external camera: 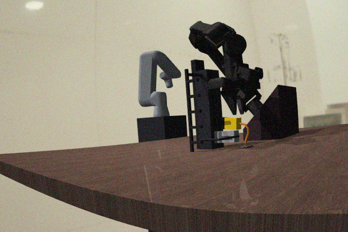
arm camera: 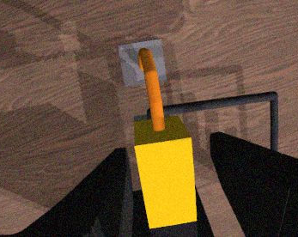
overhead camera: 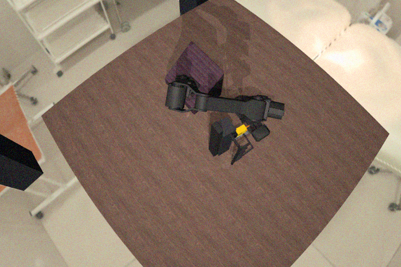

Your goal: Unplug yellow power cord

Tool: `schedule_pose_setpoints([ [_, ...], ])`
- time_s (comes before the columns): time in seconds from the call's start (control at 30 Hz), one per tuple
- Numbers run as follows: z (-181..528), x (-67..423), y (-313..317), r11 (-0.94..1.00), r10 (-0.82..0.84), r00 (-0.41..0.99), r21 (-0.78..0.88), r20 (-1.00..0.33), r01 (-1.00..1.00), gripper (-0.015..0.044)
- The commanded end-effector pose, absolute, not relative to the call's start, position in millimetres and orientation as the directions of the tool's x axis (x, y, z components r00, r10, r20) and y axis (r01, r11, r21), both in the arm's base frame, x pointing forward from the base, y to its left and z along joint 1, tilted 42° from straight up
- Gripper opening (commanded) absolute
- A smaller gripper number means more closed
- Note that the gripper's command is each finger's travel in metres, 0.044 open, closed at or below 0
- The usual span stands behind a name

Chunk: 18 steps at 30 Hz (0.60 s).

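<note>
The yellow plug (overhead camera: pixel 240 129) (external camera: pixel 232 122) (arm camera: pixel 165 180) sits against the face of the upright black power strip (overhead camera: pixel 219 137) (external camera: pixel 206 105). Its orange cord (external camera: pixel 246 133) (arm camera: pixel 155 89) curves down to a small grey pad (external camera: pixel 245 146) (arm camera: pixel 130 69) on the table. My gripper (external camera: pixel 236 109) (arm camera: pixel 169 151) is open and hangs just above the plug. In the wrist view a black finger stands on either side of the plug with a gap to each. In the side view the fingertips are clear of the plug's top.
A grey plug (external camera: pixel 226 134) sits in the strip below the yellow one. A black ladder-like wire frame (overhead camera: pixel 241 148) (external camera: pixel 188 111) (arm camera: pixel 237 100) stands by the strip. A purple wedge block (overhead camera: pixel 194 66) (external camera: pixel 278 114) holds the arm's base. A grey arm (external camera: pixel 153 80) stands behind.
</note>
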<state>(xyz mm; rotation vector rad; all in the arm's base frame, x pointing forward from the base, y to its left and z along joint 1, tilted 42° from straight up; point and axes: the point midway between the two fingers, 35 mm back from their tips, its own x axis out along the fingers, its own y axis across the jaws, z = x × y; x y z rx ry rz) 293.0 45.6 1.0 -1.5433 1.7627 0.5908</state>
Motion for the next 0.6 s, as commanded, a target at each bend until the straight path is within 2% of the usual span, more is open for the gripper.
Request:
schedule_pose_setpoints([
  [0.0, 4, 290, 40, 0.181, -0.657, -0.040, -0.105, -0.753, -0.978, 0.0160],
  [0.57, 2, 286, 27, 0.181, -0.658, -0.041, -0.105, -0.752, -0.978, 0.0160],
])
